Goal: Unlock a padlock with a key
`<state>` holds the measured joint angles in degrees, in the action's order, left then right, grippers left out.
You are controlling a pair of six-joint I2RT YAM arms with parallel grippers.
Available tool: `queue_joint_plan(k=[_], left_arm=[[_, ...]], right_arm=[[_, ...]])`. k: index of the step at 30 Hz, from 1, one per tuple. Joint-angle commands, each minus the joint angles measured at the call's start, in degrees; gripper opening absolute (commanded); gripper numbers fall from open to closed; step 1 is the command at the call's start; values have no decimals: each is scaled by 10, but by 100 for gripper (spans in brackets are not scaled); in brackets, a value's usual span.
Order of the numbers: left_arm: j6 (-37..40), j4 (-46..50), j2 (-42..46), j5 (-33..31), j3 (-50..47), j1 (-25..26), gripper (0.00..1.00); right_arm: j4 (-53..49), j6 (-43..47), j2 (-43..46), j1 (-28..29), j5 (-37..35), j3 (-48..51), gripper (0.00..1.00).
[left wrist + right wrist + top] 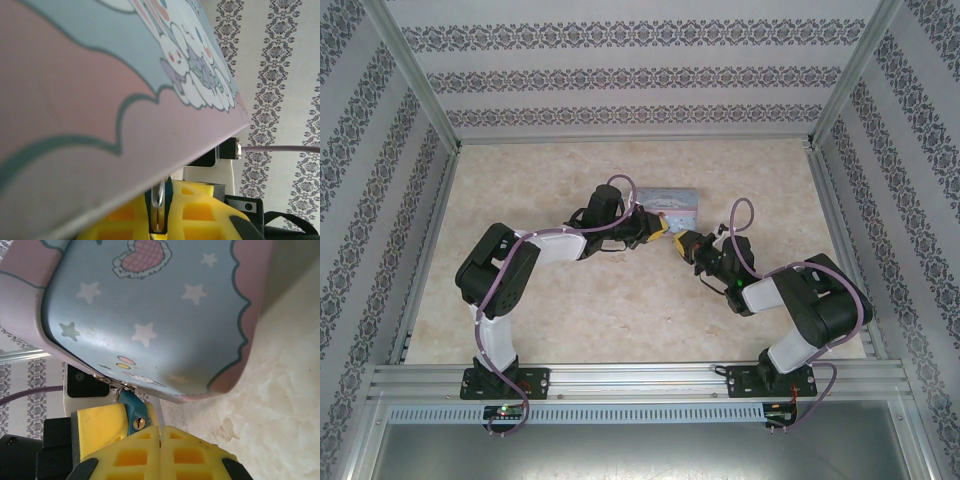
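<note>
The light-blue cartoon tin point(670, 200) lies at the table's middle, and both grippers meet at about the middle of its near side. The padlock point(131, 407), small and dark teal, hangs from the tin's clasp with its brass keyhole point(139, 423) facing my right gripper. My left gripper point(658, 228) is shut on the padlock point(159, 207), with a yellow pad on each side of it under the tin's edge point(100, 100). My right gripper point(160, 445) is shut just below the keyhole. Of the key, only a thin brownish sliver point(160, 442) shows in the seam between its pads.
The marble-patterned table point(570, 300) is fenced by an aluminium frame point(640, 378) and patterned walls. The tin's side point(150, 315) hangs close above the right gripper. A purple cable point(280, 148) runs past the left wrist.
</note>
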<state>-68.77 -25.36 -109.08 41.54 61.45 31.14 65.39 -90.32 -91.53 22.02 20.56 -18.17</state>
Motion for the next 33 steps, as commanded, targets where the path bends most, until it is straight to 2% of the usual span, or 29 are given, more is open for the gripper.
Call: queue_joint_plan(k=[1,19,33], left_arm=[[3,-11,-3,-1,12,7,0],[-3,-18,-3,-3,12,13,0],[-126,-129,3,-10,6,34,0]], right_arm=[[8,-5,18,7,-10,-12,0],[8,-11,21,19,-19,-34,0],[41,29,-12,15,-33,-56,0]])
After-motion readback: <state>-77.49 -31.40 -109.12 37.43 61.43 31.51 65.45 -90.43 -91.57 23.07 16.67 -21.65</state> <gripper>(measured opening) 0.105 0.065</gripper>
